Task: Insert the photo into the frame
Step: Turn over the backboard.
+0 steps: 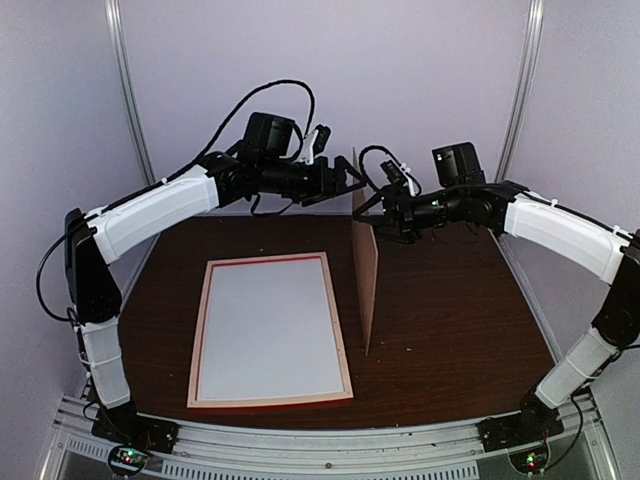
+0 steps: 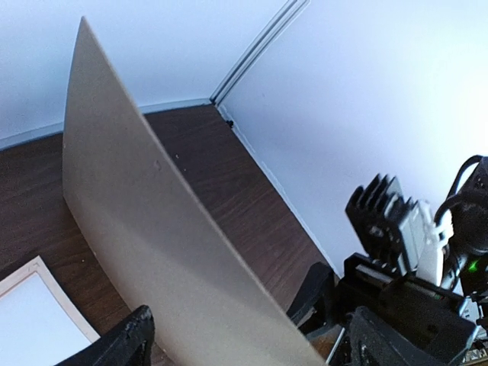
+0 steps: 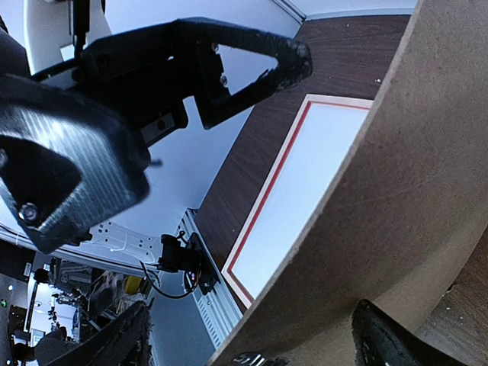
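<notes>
The frame (image 1: 200,335) lies flat on the dark table with its pale wooden back up and a thin red line along the inner edge. A plain white surface (image 1: 268,325) fills its opening; the photo's printed side is out of view. A brown backing board (image 1: 366,280) stands upright on its edge just right of the frame. My left gripper (image 1: 350,182) and right gripper (image 1: 378,208) meet at the board's far top corner. In the left wrist view the board (image 2: 152,221) runs between the wide-apart jaws of the left gripper (image 2: 252,328). The right gripper (image 3: 252,316) likewise straddles the board (image 3: 396,191), jaws wide.
Purple walls close in the back and sides, with metal posts (image 1: 125,80) in the corners. The dark wooden table (image 1: 450,300) stretches right of the board. An aluminium rail (image 1: 330,445) with the arm bases runs along the near edge.
</notes>
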